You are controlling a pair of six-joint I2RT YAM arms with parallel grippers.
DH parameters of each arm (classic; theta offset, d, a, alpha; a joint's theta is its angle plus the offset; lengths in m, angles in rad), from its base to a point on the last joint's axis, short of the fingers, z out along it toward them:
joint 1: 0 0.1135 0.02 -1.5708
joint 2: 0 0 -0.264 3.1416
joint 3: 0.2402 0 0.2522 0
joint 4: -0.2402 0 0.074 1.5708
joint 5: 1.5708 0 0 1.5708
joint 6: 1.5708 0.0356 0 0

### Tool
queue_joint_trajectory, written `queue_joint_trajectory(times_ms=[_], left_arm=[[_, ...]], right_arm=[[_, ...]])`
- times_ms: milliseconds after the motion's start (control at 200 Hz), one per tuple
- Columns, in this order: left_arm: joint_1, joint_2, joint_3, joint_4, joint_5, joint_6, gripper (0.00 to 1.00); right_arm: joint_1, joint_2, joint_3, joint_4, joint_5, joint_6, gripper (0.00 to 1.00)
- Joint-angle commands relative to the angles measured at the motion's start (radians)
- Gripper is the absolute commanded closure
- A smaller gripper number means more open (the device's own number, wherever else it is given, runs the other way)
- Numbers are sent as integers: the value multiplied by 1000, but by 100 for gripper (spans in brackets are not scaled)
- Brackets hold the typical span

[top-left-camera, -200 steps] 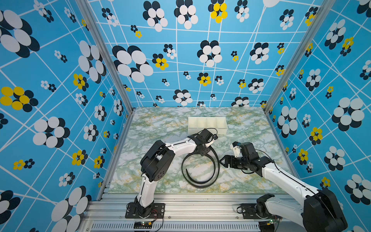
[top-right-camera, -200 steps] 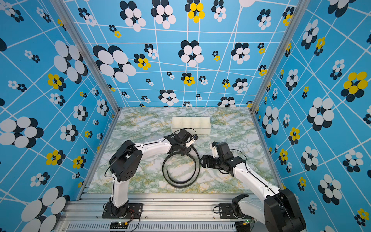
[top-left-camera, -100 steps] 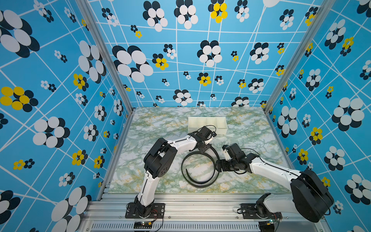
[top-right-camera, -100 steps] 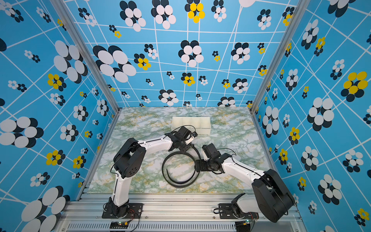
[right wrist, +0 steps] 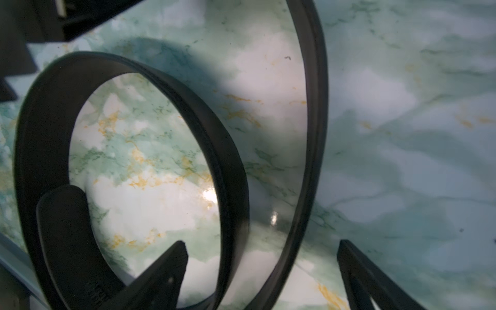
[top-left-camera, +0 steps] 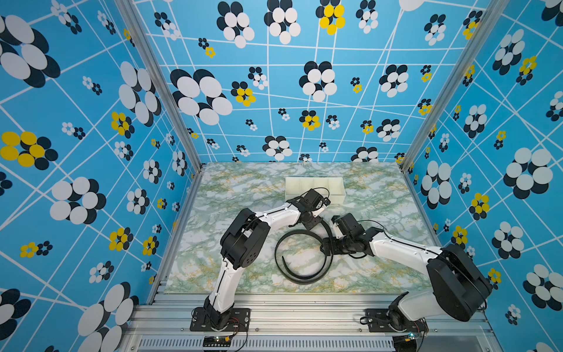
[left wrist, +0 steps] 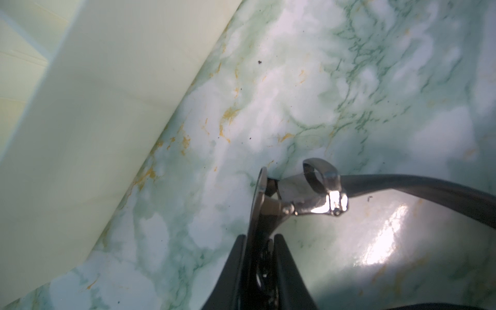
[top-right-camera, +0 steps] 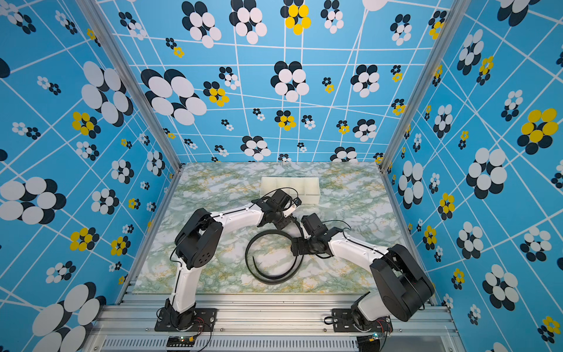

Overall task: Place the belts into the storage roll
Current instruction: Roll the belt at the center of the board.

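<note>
Left wrist view alone shows the left gripper (left wrist: 260, 241) clenched on the belt (left wrist: 429, 186) at its shiny metal buckle (left wrist: 319, 194), with the storage roll (left wrist: 94, 107) wall nearby. Right wrist view alone shows the right gripper (right wrist: 261, 252) spread wide, straddling the strap and not gripping it. In both top views the black belt (top-left-camera: 304, 279) (top-right-camera: 271, 281) is a loose coil on edge, lower centre on the marble table (top-left-camera: 228, 207), with the white roll (top-left-camera: 336, 197) (top-right-camera: 310, 198) above it.

Black belt (top-left-camera: 307, 279), white storage roll (top-left-camera: 335, 197), green-and-gold marbled table (top-left-camera: 231, 195), blue flowered walls (top-left-camera: 91, 122).
</note>
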Motion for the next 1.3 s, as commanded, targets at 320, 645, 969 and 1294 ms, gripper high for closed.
queue_joint_trajectory(times_ms=[320,645,969,1294], left_arm=[[74,-122,-195,22,-69,-117,100],[130,-242,-344,40,-93,-210,100],[155,-334,-402,-44,-95,-275,100],[249,-462,-524,-108,-97,-423,100]], right_arm=[[12,149,102,-150,258,101,53],[5,205,151,-253,382,188,54],[-71,242,166,-267,367,253,75],[-128,284,181,-281,361,285,65]])
